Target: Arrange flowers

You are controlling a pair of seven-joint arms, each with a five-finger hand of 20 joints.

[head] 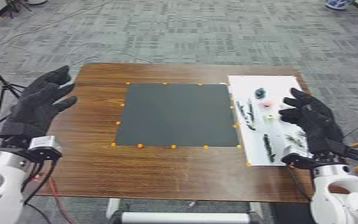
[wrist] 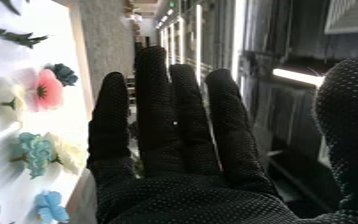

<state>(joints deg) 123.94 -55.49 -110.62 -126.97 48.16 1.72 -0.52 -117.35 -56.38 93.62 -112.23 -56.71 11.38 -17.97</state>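
Head view: black-gloved left hand (head: pixel 39 105) raised by the table's left side, fingers extended, holding nothing; presumably parked to leave my right arm room. Right hand (head: pixel 310 119) by the outer edge of the white rectangular board (head: pixel 282 82), likely staged there for picking. Dark green leafy stems (head: pixel 250 111) lie on it, apparently spread for separate grasps. Dark grey square mat (head: pixel 175 115) lies beside it (my guess: the arranging area).

Right wrist view: fingers straight, slightly spread, thumb well apart, nothing pinched. Pink round-petalled flower (wrist: pixel 48 90) and small bright-blue flower (wrist: pixel 51 206) lie on the board, well separated.
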